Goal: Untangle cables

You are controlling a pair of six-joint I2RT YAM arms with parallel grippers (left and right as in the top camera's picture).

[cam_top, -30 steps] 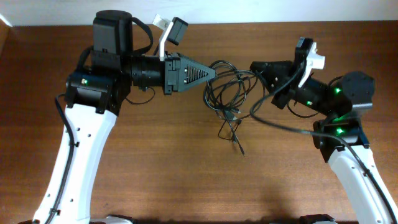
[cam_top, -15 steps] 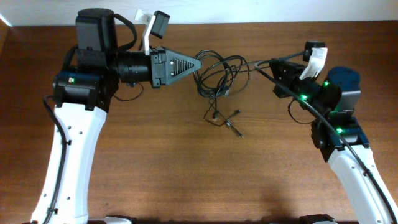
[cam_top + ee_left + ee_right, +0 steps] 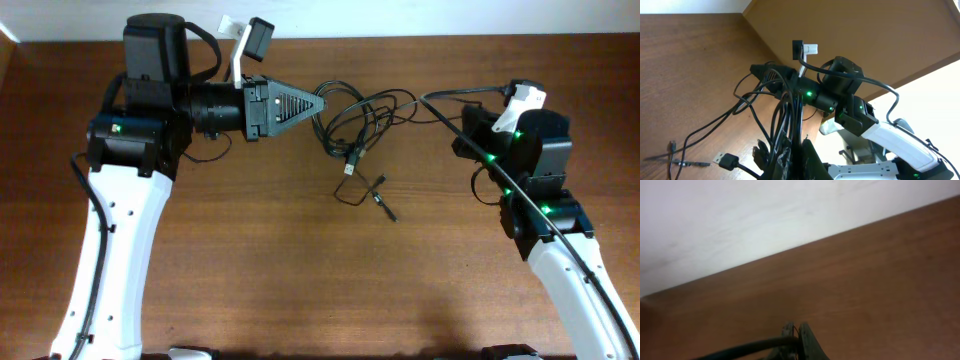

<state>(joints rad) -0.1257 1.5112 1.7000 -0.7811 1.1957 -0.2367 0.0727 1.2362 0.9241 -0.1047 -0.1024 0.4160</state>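
The cables (image 3: 352, 122) are a tangle of thin black cords hanging between my two grippers above the wooden table (image 3: 300, 280). My left gripper (image 3: 322, 105) is shut on several strands of the bundle (image 3: 790, 125), which rise from its jaws (image 3: 799, 159) in the left wrist view. A USB plug (image 3: 722, 160) hangs beside them, and small plug ends (image 3: 380, 200) hang above the table. My right gripper (image 3: 465, 118) is to the right of the tangle. In the right wrist view its fingers (image 3: 796, 331) are shut on one black cord (image 3: 750, 345).
The thicker black arm wire (image 3: 470, 150) loops from the right gripper down along the right arm. The table's back edge and a white wall (image 3: 740, 220) lie close behind both grippers. The right arm (image 3: 845, 100) faces the left wrist camera.
The left arm drew back left with the bundle, then held still. The right gripper pulled away to the right. The tangle stretched out and its loose plug ends swung above the table.
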